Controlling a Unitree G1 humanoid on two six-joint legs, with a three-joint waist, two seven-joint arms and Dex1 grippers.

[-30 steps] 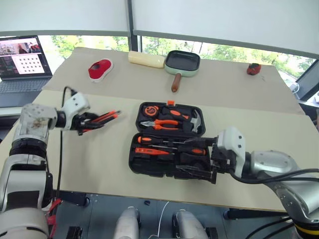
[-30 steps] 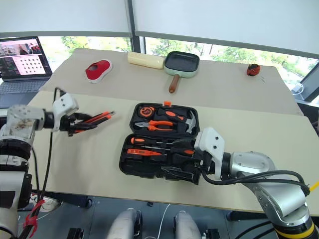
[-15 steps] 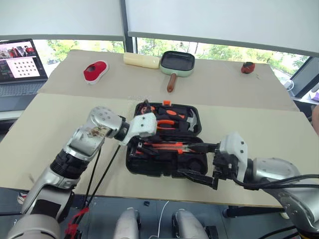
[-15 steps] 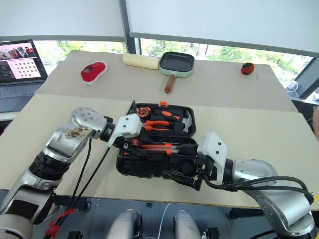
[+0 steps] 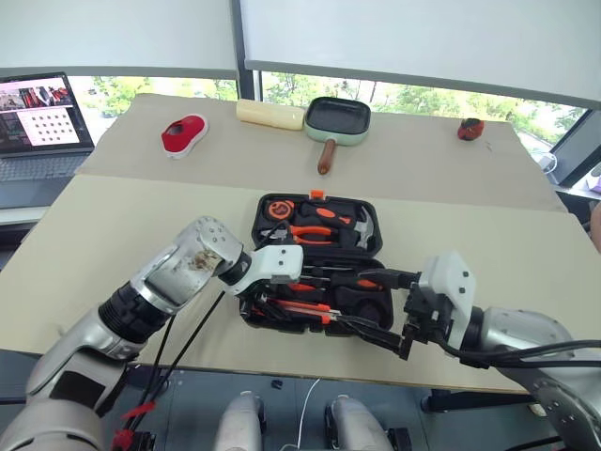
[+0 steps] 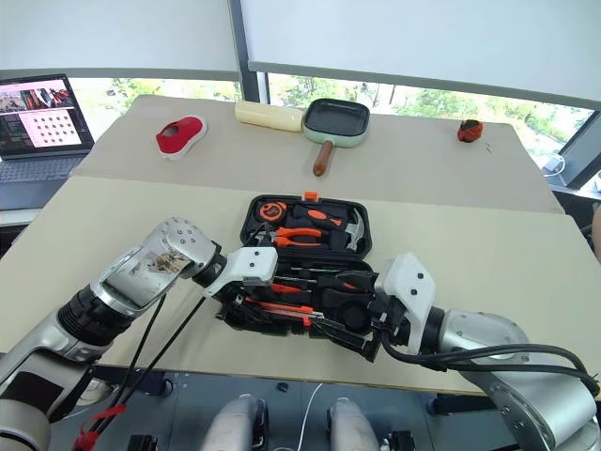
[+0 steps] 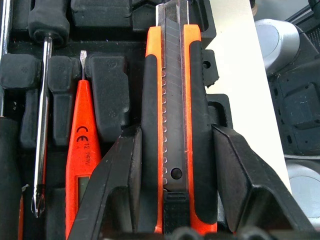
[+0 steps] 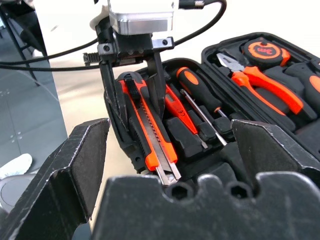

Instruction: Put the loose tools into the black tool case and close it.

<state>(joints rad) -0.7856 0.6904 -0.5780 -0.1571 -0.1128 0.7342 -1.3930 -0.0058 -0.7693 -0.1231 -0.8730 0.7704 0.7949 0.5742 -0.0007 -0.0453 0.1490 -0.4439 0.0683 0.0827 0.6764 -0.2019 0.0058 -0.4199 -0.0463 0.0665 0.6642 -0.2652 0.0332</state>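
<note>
The black tool case (image 5: pixel 378 235) lies open in the middle of the table. My left gripper (image 5: pixel 266 299) is shut on the orange-black utility knife (image 7: pixel 172 125), holding it low over the near-left part of the case's front half. Beside the knife, a slim orange small screwdriver (image 7: pixel 82 150) and a long screwdriver (image 8: pixel 197 90) lie in their recesses. My right gripper (image 5: pixel 352 296) stands open at the case's near right, one finger over the tray and one at its front edge, holding nothing.
Pliers (image 5: pixel 310 233), a tape measure (image 5: pixel 279 209) and a hammer (image 5: pixel 368 225) sit in the lid. At the back are a green-rimmed pan (image 5: pixel 338 119), a cream block (image 5: pixel 269 114), a red object (image 5: pixel 185 133) and a laptop (image 5: pixel 42 122). The table's front edge runs just below the case.
My left arm has swung from the table's left to the case with the knife held, then lowered slightly over the front half. The right gripper has stayed in place.
</note>
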